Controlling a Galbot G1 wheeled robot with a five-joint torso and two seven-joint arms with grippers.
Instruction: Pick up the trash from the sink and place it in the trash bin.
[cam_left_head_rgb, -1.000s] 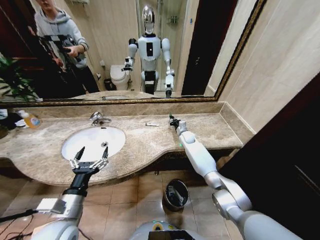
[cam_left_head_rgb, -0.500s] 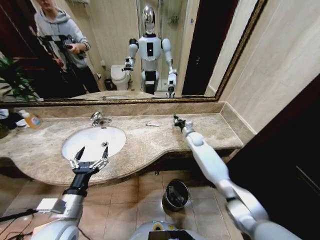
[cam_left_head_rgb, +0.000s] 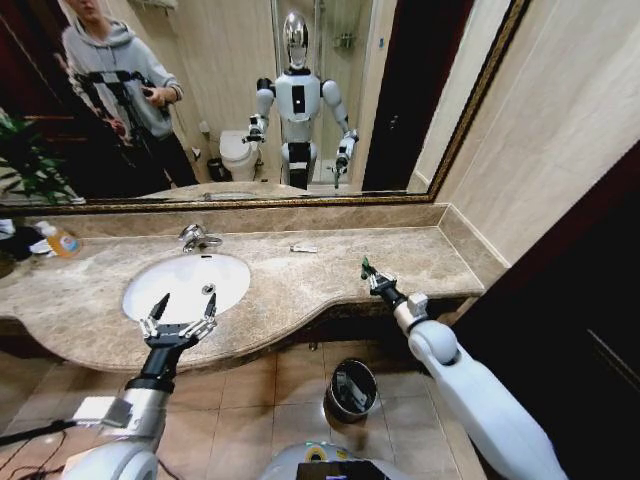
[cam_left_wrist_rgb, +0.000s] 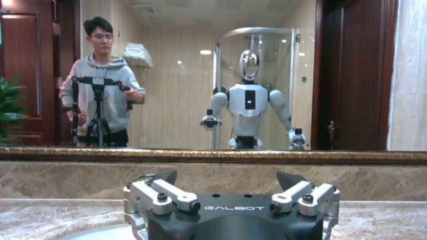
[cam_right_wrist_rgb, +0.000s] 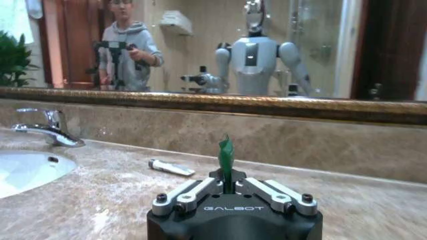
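The right gripper (cam_left_head_rgb: 372, 277) pinches a green tube (cam_right_wrist_rgb: 225, 156) above the counter (cam_left_head_rgb: 420, 255) edge, with the bin (cam_left_head_rgb: 351, 389) on the floor below. The left gripper (cam_left_head_rgb: 178, 318) hangs wide open and empty over the sink (cam_left_head_rgb: 187, 283); a white sachet (cam_left_head_rgb: 303, 248) lies on the counter

One sink (cam_left_head_rgb: 186, 283), one trash bin (cam_left_head_rgb: 351, 389), one green tube (cam_right_wrist_rgb: 225, 156), one white sachet (cam_left_head_rgb: 304, 248), one orange bottle (cam_left_head_rgb: 58, 238).

The right end effector (cam_left_head_rgb: 368, 272) pinches a dark green tube (cam_left_head_rgb: 365, 266) above the countertop (cam_left_head_rgb: 420, 255), the left end effector (cam_left_head_rgb: 178, 318) spread over the sink (cam_left_head_rgb: 180, 280).
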